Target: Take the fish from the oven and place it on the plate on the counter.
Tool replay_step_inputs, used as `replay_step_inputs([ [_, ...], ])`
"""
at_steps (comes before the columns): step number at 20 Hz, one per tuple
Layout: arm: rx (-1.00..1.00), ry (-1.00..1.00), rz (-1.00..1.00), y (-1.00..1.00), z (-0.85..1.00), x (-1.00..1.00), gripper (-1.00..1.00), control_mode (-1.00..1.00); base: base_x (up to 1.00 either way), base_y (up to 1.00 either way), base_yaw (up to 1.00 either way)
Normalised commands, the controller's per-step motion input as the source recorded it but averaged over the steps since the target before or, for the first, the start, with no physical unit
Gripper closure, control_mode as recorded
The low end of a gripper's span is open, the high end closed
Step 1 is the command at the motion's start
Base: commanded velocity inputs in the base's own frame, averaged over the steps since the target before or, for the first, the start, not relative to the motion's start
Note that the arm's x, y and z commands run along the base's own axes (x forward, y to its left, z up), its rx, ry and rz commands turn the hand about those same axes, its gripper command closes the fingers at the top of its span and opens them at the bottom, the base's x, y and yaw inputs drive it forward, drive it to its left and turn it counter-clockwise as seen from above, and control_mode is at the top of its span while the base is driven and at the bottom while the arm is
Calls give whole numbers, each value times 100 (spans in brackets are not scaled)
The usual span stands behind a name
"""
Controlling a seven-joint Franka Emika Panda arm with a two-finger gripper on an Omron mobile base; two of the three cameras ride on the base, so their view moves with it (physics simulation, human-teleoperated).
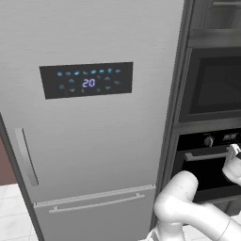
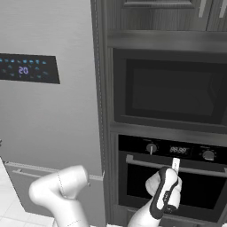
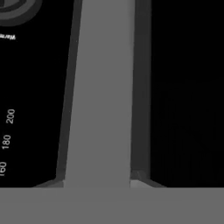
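Dark cabinetry frames your black built-in oven (image 2: 173, 177); the claw (image 2: 175, 163) meets its silver bar handle (image 2: 142, 162) (grip can't be told).

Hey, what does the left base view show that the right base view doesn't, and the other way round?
Only the left base view takes in the fridge's long vertical handle. Only the right base view takes in the oven's second knob at the right and the dark cabinet doors above. Both show the fridge's lit panel, the microwave, the oven door's handle bar and the gripper right at that bar.
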Motion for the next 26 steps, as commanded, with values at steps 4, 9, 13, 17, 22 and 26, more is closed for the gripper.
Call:
replay_step_inputs([
  [4, 0, 2, 0, -24, -58, -39, 100, -100, 0, 0, 0],
  [9, 1, 16, 0, -30, -85, -59, 100, -100, 0, 0, 0],
  [13, 0, 26, 0, -22, -100, -42, 100, -100, 0, 0, 0],
  [17, 0, 34, 0, -26, -100, -41, 100, -100, 0, 0, 0],
  [22, 1, 27, 0, -36, -97, -56, 100, -100, 0, 0, 0],
  [26, 8, 8, 0, -42, -58, -76, 100, -100, 0, 0, 0],
])
